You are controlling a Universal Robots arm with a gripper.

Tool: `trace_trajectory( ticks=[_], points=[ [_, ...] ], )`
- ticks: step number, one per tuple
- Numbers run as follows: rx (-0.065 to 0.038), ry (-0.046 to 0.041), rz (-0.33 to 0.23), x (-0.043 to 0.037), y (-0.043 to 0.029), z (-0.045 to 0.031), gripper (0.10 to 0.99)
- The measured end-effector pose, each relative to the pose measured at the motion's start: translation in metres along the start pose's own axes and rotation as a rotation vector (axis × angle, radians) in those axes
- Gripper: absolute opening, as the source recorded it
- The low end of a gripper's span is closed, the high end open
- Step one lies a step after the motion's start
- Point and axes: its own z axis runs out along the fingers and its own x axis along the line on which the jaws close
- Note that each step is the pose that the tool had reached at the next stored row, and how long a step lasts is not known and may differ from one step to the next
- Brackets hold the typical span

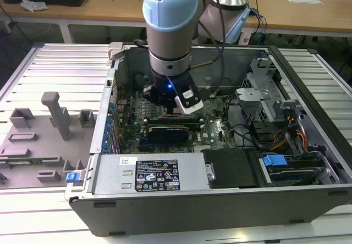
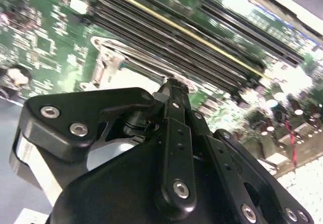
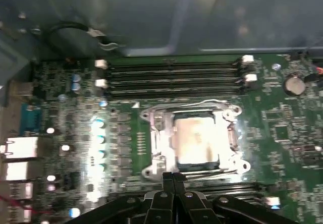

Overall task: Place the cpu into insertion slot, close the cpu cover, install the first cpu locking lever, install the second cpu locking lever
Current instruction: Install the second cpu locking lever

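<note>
Mid-board, the cpu (image 3: pixel 194 141) sits in its socket under the cover (image 3: pixel 151 133), with the empty gripper (image 3: pixel 173 175) pinched closed just beside it; judged light, stiff, fragile — handle by edges.

My tool (image 3: pixel 172 181) hangs inside the computer case (image 1: pixel 308 200) — just beside the cpu (image 3: pixel 194 141), which sits in its socket between memory slots (image 3: pixel 171 75).
</note>
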Motion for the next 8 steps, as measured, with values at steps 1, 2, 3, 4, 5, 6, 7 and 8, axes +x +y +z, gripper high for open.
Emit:
trace_trajectory(
  ticks=[1,2,3,4,5,6,7,8],
  points=[
    [0.000,0.0016,0.000,-0.0084,0.0003,0.0005,0.106],
    [0.000,0.0025,0.001,-0.0128,0.0005,0.0008,0.106],
    [0.000,0.0031,0.001,-0.0158,0.0007,0.0009,0.106],
    [0.000,0.0035,0.001,-0.0182,0.0012,0.0011,0.106],
    [0.000,0.0042,0.001,-0.0202,0.0021,0.0015,0.106],
    [0.002,0.0050,0.001,-0.0210,0.0037,0.0019,0.106],
    [0.006,0.0058,0.001,-0.0214,0.0057,0.0023,0.106],
    [0.015,0.0070,0.001,-0.0215,0.0099,0.0034,0.106]
  ],
)
